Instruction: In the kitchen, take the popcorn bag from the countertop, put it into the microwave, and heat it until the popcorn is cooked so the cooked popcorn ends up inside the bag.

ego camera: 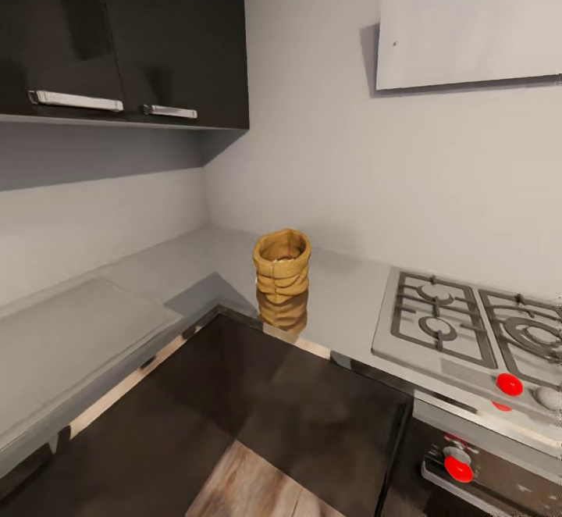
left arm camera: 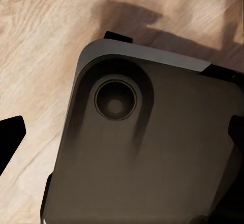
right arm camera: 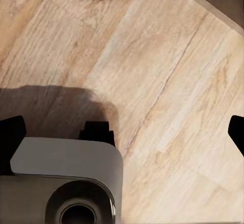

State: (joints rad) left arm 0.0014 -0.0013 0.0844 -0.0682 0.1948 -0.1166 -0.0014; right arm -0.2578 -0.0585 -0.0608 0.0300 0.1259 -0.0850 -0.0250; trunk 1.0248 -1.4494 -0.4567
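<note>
Ahead, the countertop [ego camera: 351, 290] is wrapping the corner beside the steel hob [ego camera: 460, 322], the popcorn bag [ego camera: 282, 264] is standing upright near the corner, and both grippers' black fingertips are spreading wide over wooden floor [right arm camera: 168, 82]

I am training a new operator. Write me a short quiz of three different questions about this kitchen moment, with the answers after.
1. True or false: the popcorn bag stands upright on the countertop.
2. On which side of the bag, in the head view, is the gas hob? A) left B) right C) behind
3. Fill in: the hob's front knobs are ____ in colour.

Key: 1. True; its open rim faces up and its reflection shows on the glossy top. 2. B. 3. Red.
</note>
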